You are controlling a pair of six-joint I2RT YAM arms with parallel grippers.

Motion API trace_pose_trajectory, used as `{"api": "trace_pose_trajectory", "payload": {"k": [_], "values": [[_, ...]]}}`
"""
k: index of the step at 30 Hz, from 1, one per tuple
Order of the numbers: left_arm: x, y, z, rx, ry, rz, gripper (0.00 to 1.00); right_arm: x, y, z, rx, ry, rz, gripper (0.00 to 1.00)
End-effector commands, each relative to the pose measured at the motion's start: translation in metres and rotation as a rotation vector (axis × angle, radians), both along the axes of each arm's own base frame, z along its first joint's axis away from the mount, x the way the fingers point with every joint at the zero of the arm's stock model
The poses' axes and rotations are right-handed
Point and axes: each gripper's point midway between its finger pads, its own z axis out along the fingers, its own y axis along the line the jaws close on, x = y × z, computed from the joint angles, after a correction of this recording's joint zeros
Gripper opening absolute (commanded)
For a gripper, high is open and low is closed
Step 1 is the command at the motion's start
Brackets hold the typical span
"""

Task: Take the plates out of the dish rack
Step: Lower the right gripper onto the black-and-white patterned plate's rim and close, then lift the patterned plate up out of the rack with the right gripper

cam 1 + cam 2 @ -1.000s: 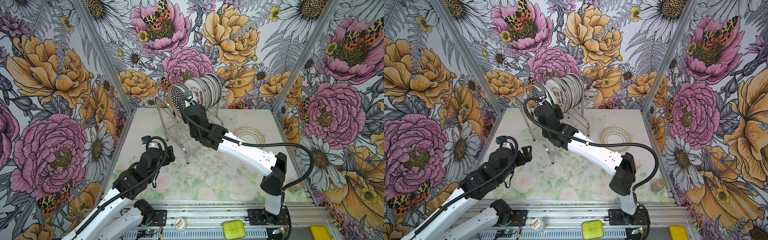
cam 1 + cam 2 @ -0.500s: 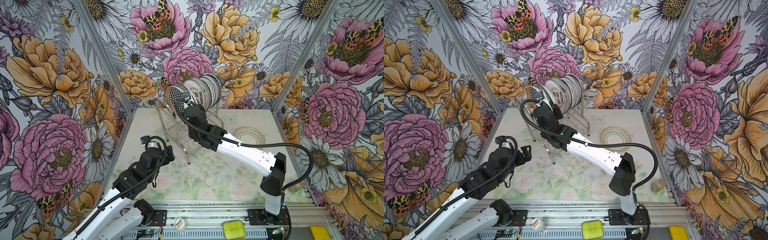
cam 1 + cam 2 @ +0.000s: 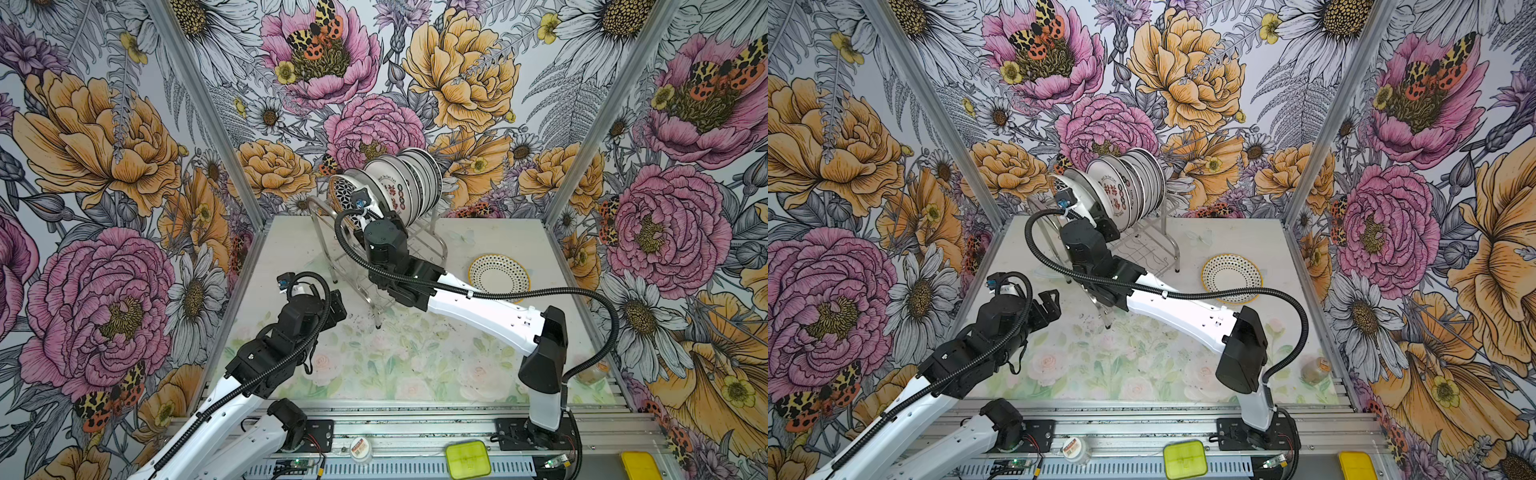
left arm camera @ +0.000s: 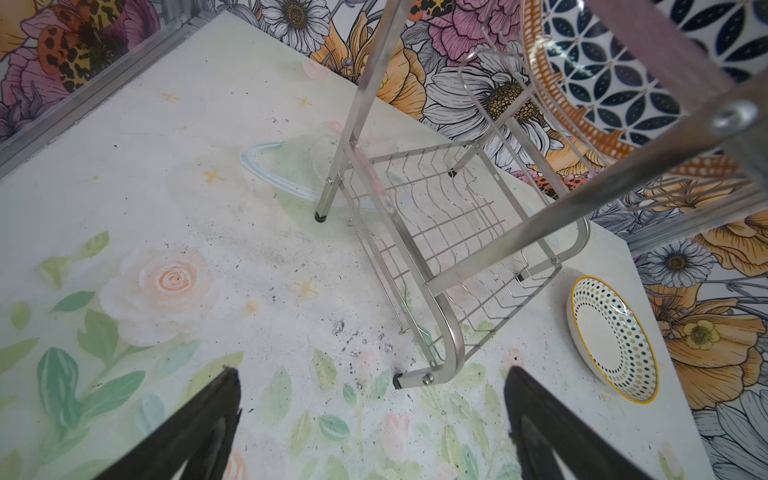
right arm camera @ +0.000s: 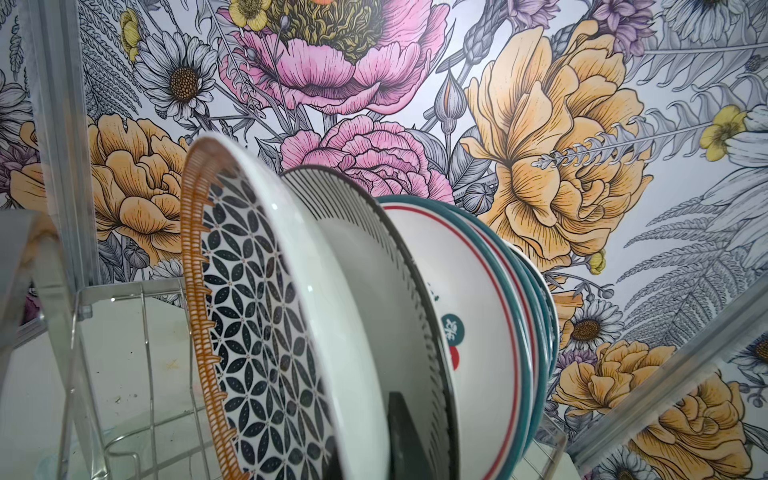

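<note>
Several white plates [image 3: 415, 183] [image 3: 1133, 183] stand on edge in the upper tier of the steel dish rack [image 3: 419, 237] [image 3: 1158, 245] [image 4: 449, 232]. The end plate has a black lattice and an orange rim [image 3: 341, 195] [image 5: 257, 332] [image 4: 615, 62]. My right gripper [image 5: 365, 453] is shut on its lower rim, one finger [image 5: 405, 436] behind it and in front of the striped-rim plate [image 5: 374, 249]. My left gripper [image 3: 336, 307] [image 3: 1048, 305] [image 4: 372, 378] hangs open and holds nothing, low over the table beside the rack's front foot.
A dotted plate with a yellow rim [image 3: 498, 277] [image 3: 1231, 277] [image 4: 611, 340] lies flat on the table right of the rack. A small jar [image 3: 1316, 369] stands at the table's front right corner. Flowered walls close in the table on three sides.
My right gripper has closed the last bit onto the lattice plate and shifted slightly left with it. The left arm has moved slightly left.
</note>
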Motion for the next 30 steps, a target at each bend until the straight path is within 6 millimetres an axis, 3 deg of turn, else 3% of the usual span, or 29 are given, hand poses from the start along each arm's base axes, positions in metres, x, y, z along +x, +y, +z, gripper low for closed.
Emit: {"api": "trace_pose_trajectory", "payload": {"k": [1, 9, 16, 21, 30], "values": [[0.002, 0.003, -0.001, -0.018, 0.002, 0.03, 0.99, -0.022, 0.009, 0.052, 0.175, -0.109, 0.086, 0.0], [0.003, -0.003, 0.002, -0.026, 0.01, -0.015, 0.99, -0.028, 0.002, 0.069, 0.214, -0.143, 0.094, 0.0], [-0.001, -0.013, 0.021, 0.0, -0.069, -0.13, 0.99, -0.034, -0.004, 0.084, 0.233, -0.176, 0.092, 0.0], [-0.006, -0.005, 0.029, 0.004, -0.106, -0.113, 0.99, -0.038, -0.009, 0.1, 0.239, -0.214, 0.091, 0.0], [-0.004, -0.007, 0.024, 0.052, -0.081, -0.133, 0.99, -0.042, -0.015, 0.127, 0.233, -0.271, 0.094, 0.0]]}}
